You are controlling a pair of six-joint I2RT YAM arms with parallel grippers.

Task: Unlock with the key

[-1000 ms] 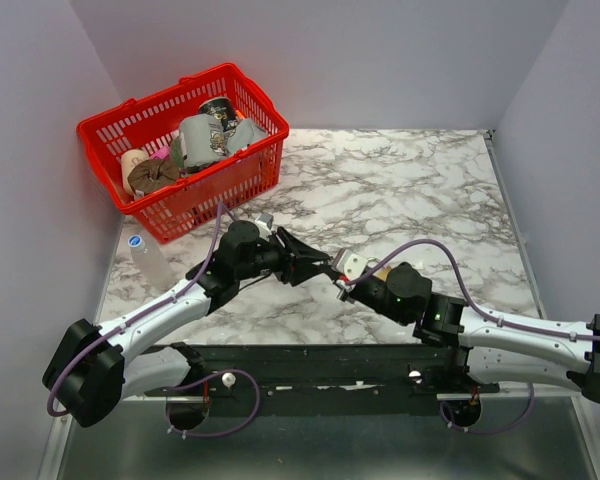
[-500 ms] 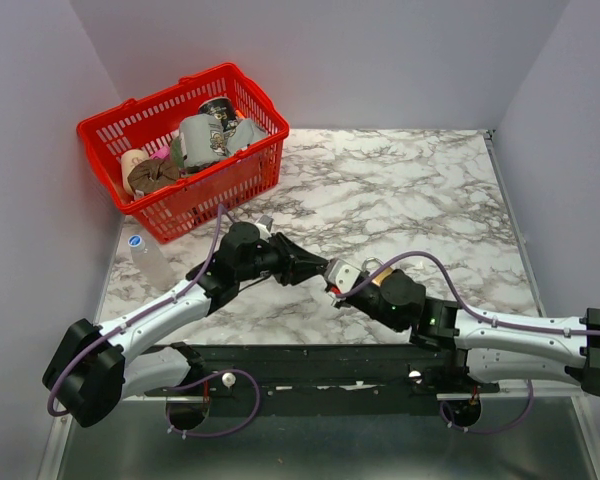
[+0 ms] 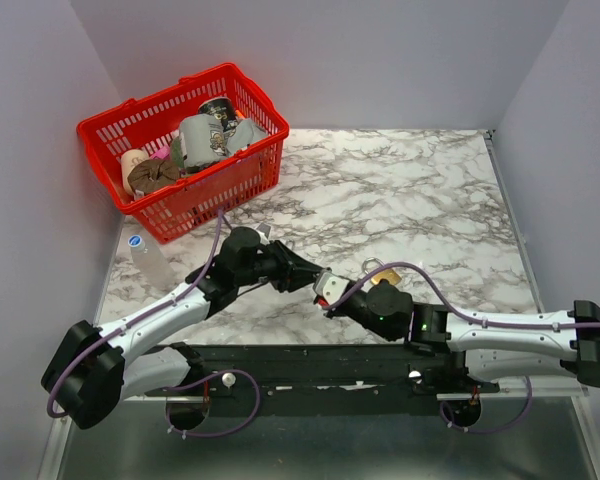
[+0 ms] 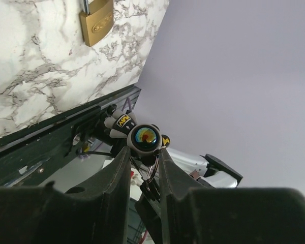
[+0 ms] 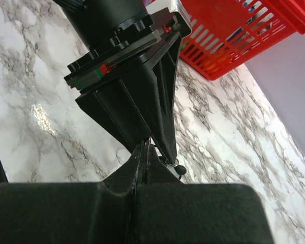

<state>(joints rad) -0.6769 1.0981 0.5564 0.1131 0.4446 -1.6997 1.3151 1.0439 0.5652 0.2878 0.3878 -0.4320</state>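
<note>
The brass padlock [image 3: 386, 273] lies flat on the marble table [image 3: 420, 190], just behind my right wrist; it also shows in the left wrist view [image 4: 96, 23]. My left gripper [image 3: 308, 278] and right gripper [image 3: 328, 297] meet tip to tip high over the table's front. In the left wrist view the left fingers [image 4: 119, 173] stand narrowly apart around the key's ring [image 4: 155, 170]. In the right wrist view the right gripper [image 5: 146, 146] is pressed shut at the left gripper's tips [image 5: 160, 127]. A small black key head [image 5: 179, 169] hangs beside them. The blade is hidden.
A red basket [image 3: 130, 130] with cups and cloth stands at the back left. A clear plastic bottle [image 3: 145, 255] lies by the left wall. The black rail [image 3: 300, 365] runs along the front edge under both grippers.
Both grippers have moved together a little downward, staying tip to tip. The padlock, earlier partly behind the right gripper, now lies less covered on the table.
</note>
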